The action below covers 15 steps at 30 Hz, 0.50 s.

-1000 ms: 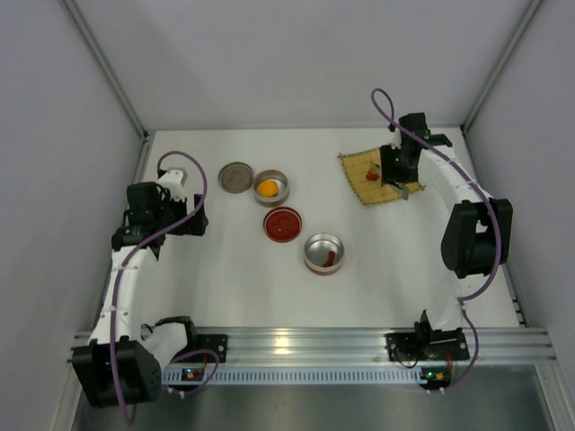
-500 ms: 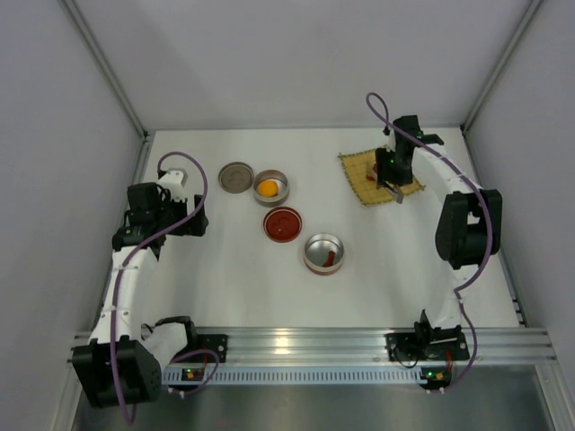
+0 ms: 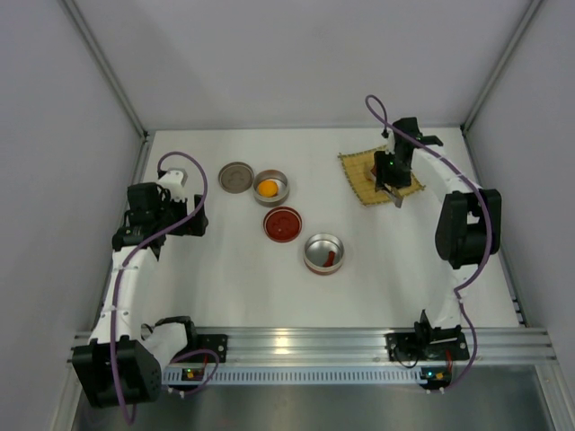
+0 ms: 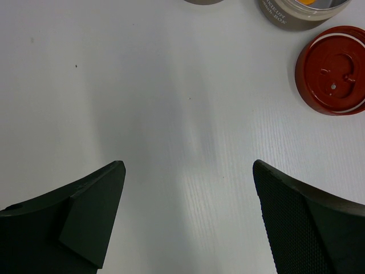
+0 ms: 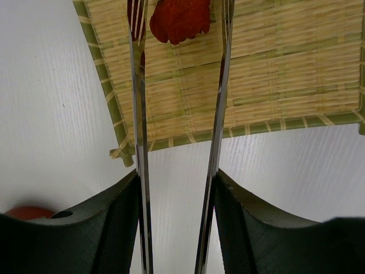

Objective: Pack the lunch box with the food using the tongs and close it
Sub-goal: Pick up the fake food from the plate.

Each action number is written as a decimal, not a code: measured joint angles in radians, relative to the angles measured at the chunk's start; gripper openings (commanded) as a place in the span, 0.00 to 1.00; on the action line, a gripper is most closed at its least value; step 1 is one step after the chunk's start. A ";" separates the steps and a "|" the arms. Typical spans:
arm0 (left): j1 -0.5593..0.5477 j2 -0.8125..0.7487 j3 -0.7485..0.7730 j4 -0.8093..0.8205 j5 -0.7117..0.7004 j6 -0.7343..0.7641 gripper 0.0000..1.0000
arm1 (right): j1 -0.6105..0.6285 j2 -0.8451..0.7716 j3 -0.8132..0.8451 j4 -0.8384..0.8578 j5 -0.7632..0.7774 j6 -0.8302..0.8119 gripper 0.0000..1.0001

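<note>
Subject item: a dark red food piece [image 5: 179,20] lies on the bamboo mat [image 5: 274,74] at the far right of the table [image 3: 225,269], between the two arms of the tongs [image 5: 140,142]. It sits close to one arm and a little apart from the other. The tong tips run out of the wrist view, so I cannot tell whether they touch the mat.

The right gripper [image 5: 178,191] is half closed around the tongs, its fingers pressing on both arms. The left gripper [image 4: 187,171] stands wide and holds nothing, over bare table near the red lid [image 4: 333,71].

The two open tins, one with the orange piece [image 3: 268,188] and one with a dark red piece [image 3: 331,259], are well apart from the mat.

Risks, in my judgement:
- An off-centre squeeze could flick the piece off the mat.
- Tips set too low could catch the slats and drag the mat.
- The slim arms could twist within my grip.
- The long carry to a tin invites a drop.
</note>
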State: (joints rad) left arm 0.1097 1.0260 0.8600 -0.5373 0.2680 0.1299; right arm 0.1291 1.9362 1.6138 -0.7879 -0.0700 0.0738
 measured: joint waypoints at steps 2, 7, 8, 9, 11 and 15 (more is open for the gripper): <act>0.000 0.000 0.000 0.000 0.000 0.000 0.98 | 0.000 0.000 -0.004 -0.004 -0.003 -0.003 0.49; 0.000 0.000 0.000 0.000 0.000 0.000 0.98 | 0.000 -0.001 -0.019 -0.004 -0.003 -0.005 0.46; 0.000 0.000 0.000 0.000 0.000 0.000 0.98 | 0.000 -0.001 -0.024 -0.004 -0.003 -0.006 0.46; 0.000 0.000 0.000 -0.001 0.000 0.000 0.99 | 0.000 -0.001 -0.025 -0.005 -0.004 -0.008 0.45; 0.000 0.000 0.000 0.000 -0.001 0.000 0.98 | 0.000 -0.002 -0.030 -0.005 -0.006 -0.012 0.43; 0.000 0.000 0.000 0.000 -0.007 0.000 0.98 | 0.000 -0.009 -0.033 -0.005 -0.007 -0.016 0.37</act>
State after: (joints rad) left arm 0.1097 1.0256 0.8600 -0.5377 0.2611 0.1303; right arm 0.1287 1.9274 1.5806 -0.7925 -0.0772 0.0582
